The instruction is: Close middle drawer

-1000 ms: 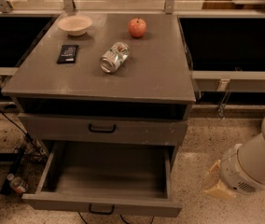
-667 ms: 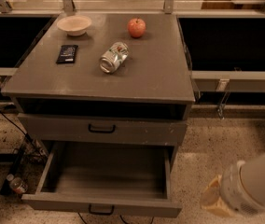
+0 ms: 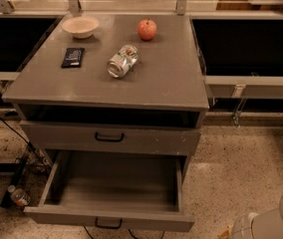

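Claw out of view, arm (image 3: 277, 221) low right of middle drawer (image 3: 116, 190)

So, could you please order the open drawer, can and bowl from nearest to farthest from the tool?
1. Open drawer, low in front; tool at bottom right.
2. Can, lying mid-tabletop.
3. Bowl, back left.
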Available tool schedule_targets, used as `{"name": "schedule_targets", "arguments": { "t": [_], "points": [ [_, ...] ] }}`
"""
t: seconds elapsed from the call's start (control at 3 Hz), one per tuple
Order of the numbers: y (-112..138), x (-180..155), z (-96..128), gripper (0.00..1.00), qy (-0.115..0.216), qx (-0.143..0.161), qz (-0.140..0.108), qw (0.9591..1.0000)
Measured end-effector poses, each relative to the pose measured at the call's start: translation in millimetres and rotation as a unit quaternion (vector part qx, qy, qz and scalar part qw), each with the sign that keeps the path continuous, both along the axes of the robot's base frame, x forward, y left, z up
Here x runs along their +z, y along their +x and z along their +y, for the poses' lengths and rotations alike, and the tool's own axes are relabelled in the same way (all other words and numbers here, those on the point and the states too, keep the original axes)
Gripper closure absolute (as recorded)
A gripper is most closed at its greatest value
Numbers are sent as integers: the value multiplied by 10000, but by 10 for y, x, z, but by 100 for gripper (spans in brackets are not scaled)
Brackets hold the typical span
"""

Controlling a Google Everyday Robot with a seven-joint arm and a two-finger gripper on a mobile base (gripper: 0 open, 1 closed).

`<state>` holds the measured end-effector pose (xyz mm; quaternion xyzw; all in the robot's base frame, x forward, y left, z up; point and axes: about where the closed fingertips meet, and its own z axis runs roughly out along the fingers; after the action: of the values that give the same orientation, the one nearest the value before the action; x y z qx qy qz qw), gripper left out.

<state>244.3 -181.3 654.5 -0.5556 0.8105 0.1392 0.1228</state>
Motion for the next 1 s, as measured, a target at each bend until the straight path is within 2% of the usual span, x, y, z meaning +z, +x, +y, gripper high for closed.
{"name": "schedule_targets", "arguments": {
  "t": [0.33, 0.67, 1.0],
  "points": [
    [36, -83, -3, 100, 80, -88, -16, 9999],
    [254, -398, -56, 100, 282, -480, -165, 9983],
    [444, -559, -87, 100, 324, -731, -272, 9964]
  ]
}}
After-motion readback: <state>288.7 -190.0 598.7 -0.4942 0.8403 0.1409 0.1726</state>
